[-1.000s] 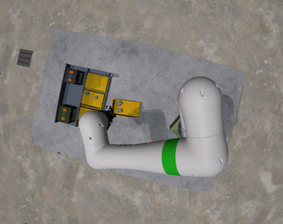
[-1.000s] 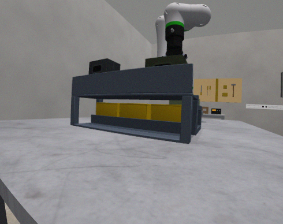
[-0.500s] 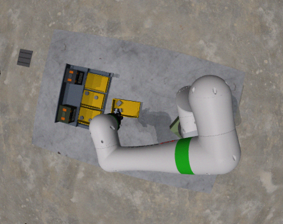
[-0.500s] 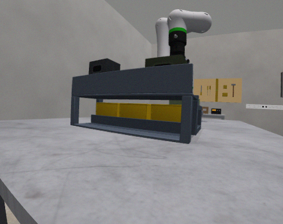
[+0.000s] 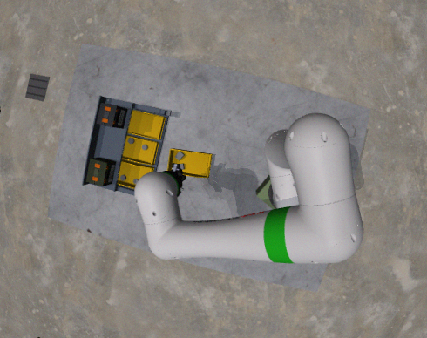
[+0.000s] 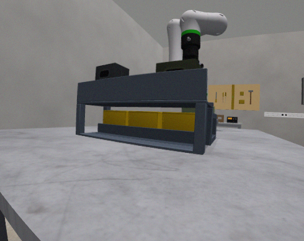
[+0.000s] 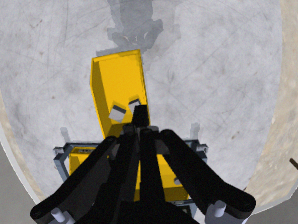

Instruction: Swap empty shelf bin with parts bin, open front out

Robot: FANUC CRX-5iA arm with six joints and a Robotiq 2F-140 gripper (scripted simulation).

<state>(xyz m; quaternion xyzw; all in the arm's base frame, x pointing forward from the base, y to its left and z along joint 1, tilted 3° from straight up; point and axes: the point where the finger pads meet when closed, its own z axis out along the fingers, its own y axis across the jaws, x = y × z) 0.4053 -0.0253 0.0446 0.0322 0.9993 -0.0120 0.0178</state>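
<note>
Top view, table bin: we have the yellow bin with parts [image 5: 199, 165] [image 7: 119, 80] on the table [image 5: 233, 91] [image 6: 116, 192] [image 7: 200, 45], mid-frame, just right of the shelf [image 5: 108, 141] [image 6: 141, 88] [image 7: 60, 166], not in it.
Top view, empty bin: yellow, top of the shelf's bin row [image 5: 146, 124], so our target spot is occupied.
Top view, other bins: the middle bin [image 5: 141, 149] and the lower bin [image 5: 130, 174] show round parts.
Top view, arm: white arm [image 5: 224, 239] [image 6: 206, 23] comes in from lower right; gripper [image 5: 177, 169] [image 6: 190, 55] [image 7: 142, 114] over the table bin's left end.
Exterior view, shelf: centre of frame, three yellow bin backs in a row under the upper board.
Exterior view, cases: dark case [image 5: 112, 115] [image 6: 112, 72] upper left of centre, olive case [image 5: 99, 172] [image 6: 178, 66] right of it, both on top.
Exterior view, gripper: behind the olive case, tips hidden from us.
Wrist view, fingers: together, nothing clamped that we can see; contact with the bin, can't tell.
Wrist view, parts: two grey blocks [image 7: 118, 113] in the table bin, just left of the fingertips.
Wrist view, shelf: bottom of frame, largely behind the fingers.
</note>
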